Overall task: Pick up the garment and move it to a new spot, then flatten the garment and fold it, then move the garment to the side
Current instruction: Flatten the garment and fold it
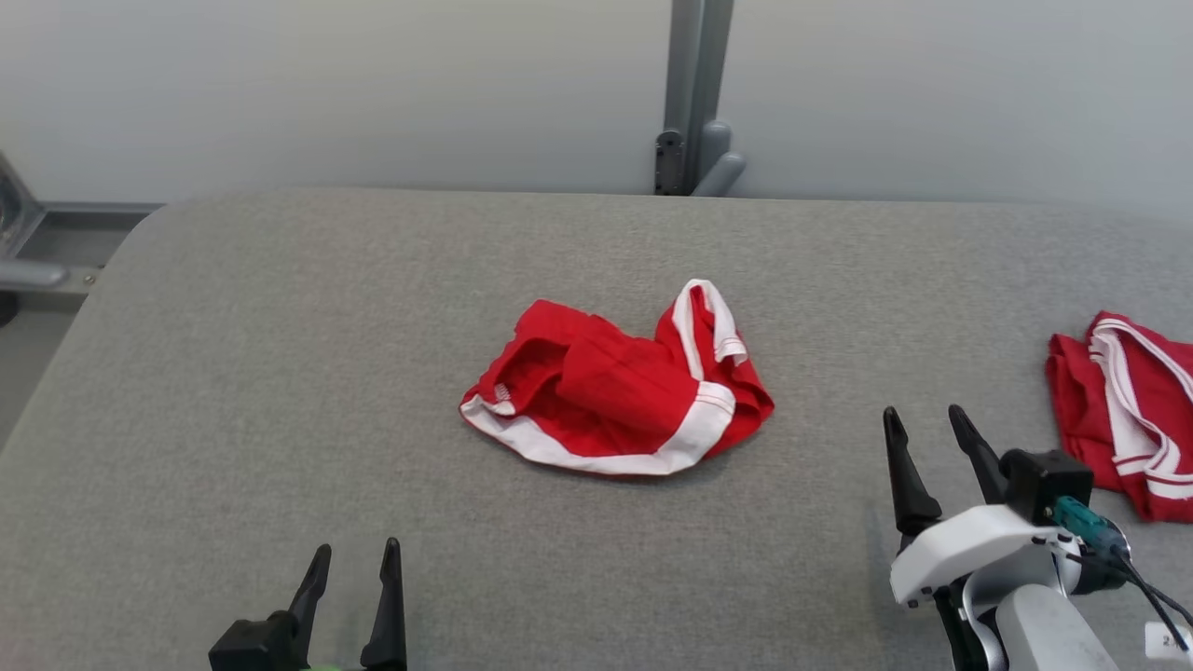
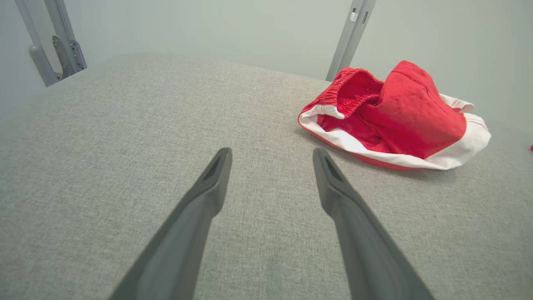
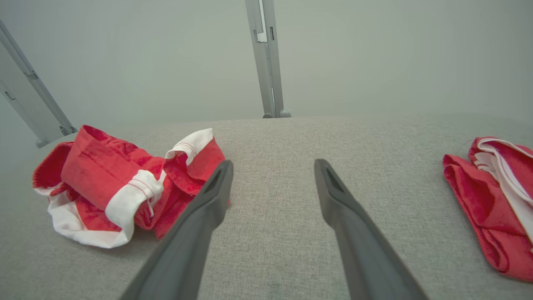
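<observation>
Crumpled red garment (image 1: 615, 391) untouched, left hand (image 1: 358, 548) spread empty, right hand (image 1: 923, 412) spread empty

My left claw (image 1: 357, 559) sits low at my near left, fingers spread wide, pointing forward, holding nothing. My right claw (image 1: 925, 421) is further forward on the right, fingers likewise apart and empty, its white wrist (image 1: 969, 554) angled slightly leftward.

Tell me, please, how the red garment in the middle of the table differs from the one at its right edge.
The middle garment lies crumpled in a mound, one flap standing up; the right garment lies flatter. The middle garment shows a broad white band, the right garment narrower white stripes. Both are red and white, on the grey table.
</observation>
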